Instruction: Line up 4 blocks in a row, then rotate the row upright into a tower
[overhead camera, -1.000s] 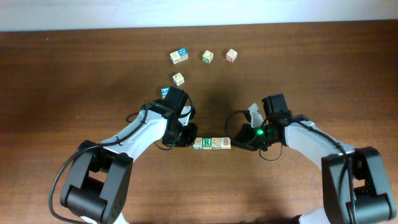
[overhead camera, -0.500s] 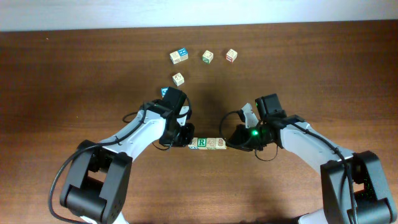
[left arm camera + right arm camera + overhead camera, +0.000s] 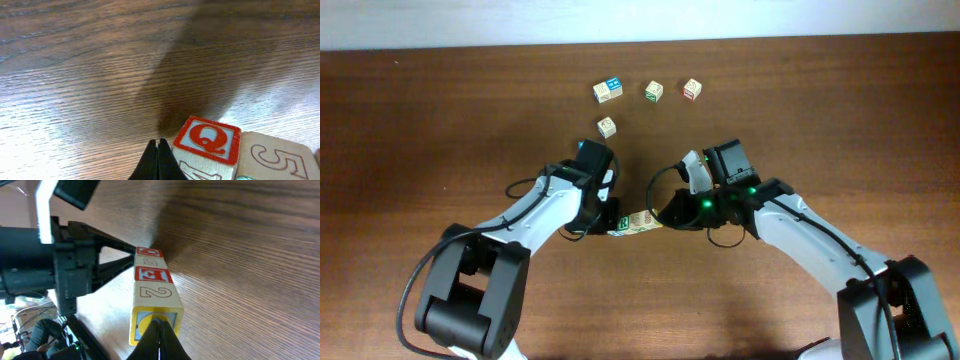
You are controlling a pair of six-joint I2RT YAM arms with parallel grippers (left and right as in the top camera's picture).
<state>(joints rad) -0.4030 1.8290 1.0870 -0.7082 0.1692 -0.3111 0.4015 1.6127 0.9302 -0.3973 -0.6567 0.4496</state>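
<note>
**ops:** status, big stuff first.

**arm:** Brown wooden table [image 3: 440, 120]. My left arm [image 3: 535, 215] comes in from the lower left and my right arm [image 3: 800, 225] from the lower right. Both reach toward mid-table.

**ops:** grippers?

**arm:** On my left gripper [image 3: 612, 224] the jaws are fully together and grasp nothing. Its tips sit at the left end of the row of blocks [image 3: 638, 223]. My right gripper [image 3: 663, 216] is the same, pinched closed and empty, with its tips at the row's right end. The row lies between two closed tips and is clamped by neither.

**ops:** row position?

**arm:** Mid-table, tilted with the right end raised, four blocks end to end. From overhead it runs at a slant, with the left end nearer my base.

**ops:** faces?

**arm:** In the left wrist view the Q block [image 3: 207, 142] has a red-framed top and sits just beside my closed fingertips [image 3: 149, 162]. I can't tell if they touch. Next to it is the 5 block [image 3: 275, 159], tan. In the right wrist view the 2 block [image 3: 155, 296] is nearest, with its yellow-and-blue end face against my tips. A red-framed top [image 3: 153, 274] sits behind it.

**ops:** strays?

**arm:** Well apart from the row, toward the far edge:
- a tan-and-blue pair [image 3: 608, 91], the two touching
- a green-print cube [image 3: 654, 91]
- a red-print cube [image 3: 692, 88]
- a lone tan cube [image 3: 607, 126], closer in
- a blue-faced cube [image 3: 585, 148], beside my left arm and partly hidden
</note>
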